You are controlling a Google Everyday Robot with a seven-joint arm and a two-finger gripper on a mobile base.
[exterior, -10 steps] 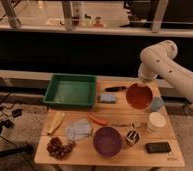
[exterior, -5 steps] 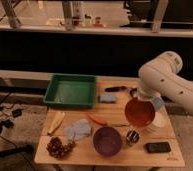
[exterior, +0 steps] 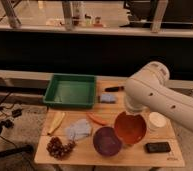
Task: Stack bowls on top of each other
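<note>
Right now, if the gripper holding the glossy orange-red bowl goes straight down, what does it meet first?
The gripper, shut on the glossy orange-red bowl, hangs beside the dark purple bowl; likely that bowl's right rim first, else wooden table. Depth unclear.

My gripper hangs well above a wooden table. Down to its left I see gray floor with black cables. Far behind it is a dark wall with a pale ledge on top.
</note>
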